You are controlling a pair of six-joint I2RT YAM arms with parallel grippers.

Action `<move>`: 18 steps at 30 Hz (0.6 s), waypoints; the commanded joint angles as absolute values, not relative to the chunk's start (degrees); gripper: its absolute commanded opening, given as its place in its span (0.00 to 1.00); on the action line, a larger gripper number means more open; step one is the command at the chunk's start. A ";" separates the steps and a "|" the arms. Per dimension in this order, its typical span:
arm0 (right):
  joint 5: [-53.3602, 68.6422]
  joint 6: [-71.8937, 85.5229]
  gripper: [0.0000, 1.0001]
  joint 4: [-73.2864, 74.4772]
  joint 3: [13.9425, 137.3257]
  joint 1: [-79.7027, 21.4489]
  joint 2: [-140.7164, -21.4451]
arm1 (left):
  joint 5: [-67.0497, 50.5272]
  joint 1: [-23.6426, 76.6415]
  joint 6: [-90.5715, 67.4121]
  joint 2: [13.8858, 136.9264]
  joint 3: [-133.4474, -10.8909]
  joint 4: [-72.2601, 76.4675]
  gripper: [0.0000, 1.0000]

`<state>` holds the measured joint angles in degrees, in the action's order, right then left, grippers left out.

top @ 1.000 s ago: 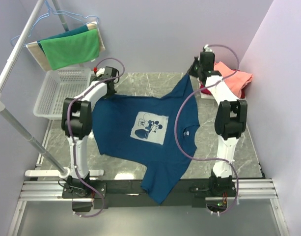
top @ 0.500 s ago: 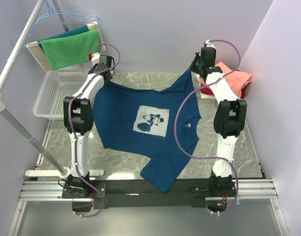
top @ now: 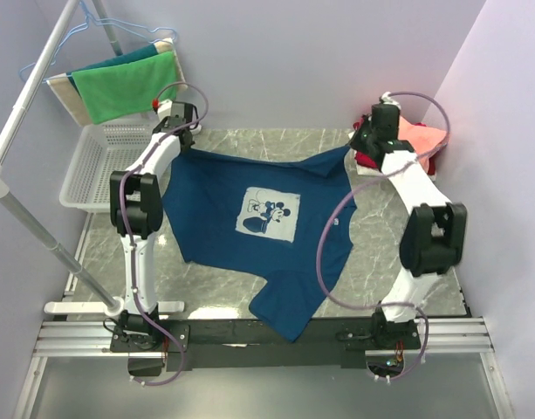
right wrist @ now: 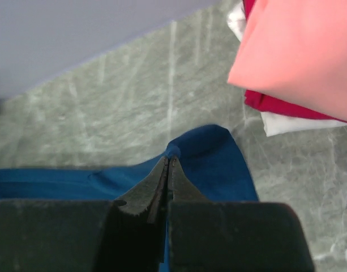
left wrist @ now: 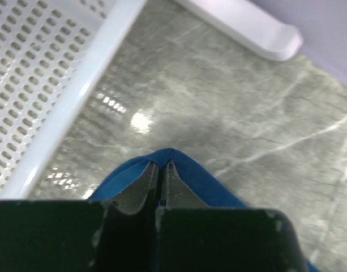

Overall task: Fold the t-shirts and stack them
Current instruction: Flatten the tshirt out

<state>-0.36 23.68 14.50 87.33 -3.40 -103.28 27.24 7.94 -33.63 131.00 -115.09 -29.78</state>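
The navy t-shirt [top: 250, 253] with the pale cartoon-mouse print lies stretched across the marble table [top: 389, 262]. My left gripper [top: 178, 138] is shut on its far left corner; the wrist view shows the jaws [left wrist: 161, 165] pinching a blue fold [left wrist: 187, 170]. My right gripper [top: 361, 147] is shut on its far right corner, with blue cloth [right wrist: 218, 158] pinched at the jaw tips [right wrist: 168, 161]. A folded salmon-pink shirt [top: 421, 140] lies on a red one [top: 368, 161] at the far right; both show in the right wrist view [right wrist: 298, 51].
A white mesh basket [top: 101, 166] stands at the far left, its rim close to my left gripper [left wrist: 65, 102]. A green cloth [top: 123, 85] hangs on a hanger from a white rail [top: 36, 83]. One sleeve hangs over the table's front edge [top: 284, 319].
The left gripper has carried the shirt's far left corner further back. The right gripper swung right toward the folded stack. The shirt slid back.
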 commanded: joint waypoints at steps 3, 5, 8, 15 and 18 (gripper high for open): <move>2.72 26.89 0.00 10.11 78.07 -2.99 -88.78 | 26.28 6.33 -32.61 126.13 -112.50 -27.86 0.01; 3.95 27.77 0.00 10.63 76.04 -2.99 -85.88 | 26.02 6.24 -32.70 125.25 -111.01 -27.51 0.01; 5.10 29.26 0.00 10.11 70.77 -3.08 -81.49 | 25.23 6.24 -33.22 123.67 -108.55 -27.77 0.01; 7.56 31.81 0.00 10.98 57.24 -3.60 -73.66 | 24.87 6.24 -32.87 118.48 -100.29 -26.37 0.01; 7.56 32.69 0.00 11.07 52.84 -3.78 -71.02 | 24.96 6.15 -32.61 116.73 -98.09 -26.11 0.01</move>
<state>6.76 30.83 11.62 56.95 -3.38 -75.55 25.02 6.50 -33.63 122.08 -99.88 -28.10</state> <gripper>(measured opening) 0.007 0.032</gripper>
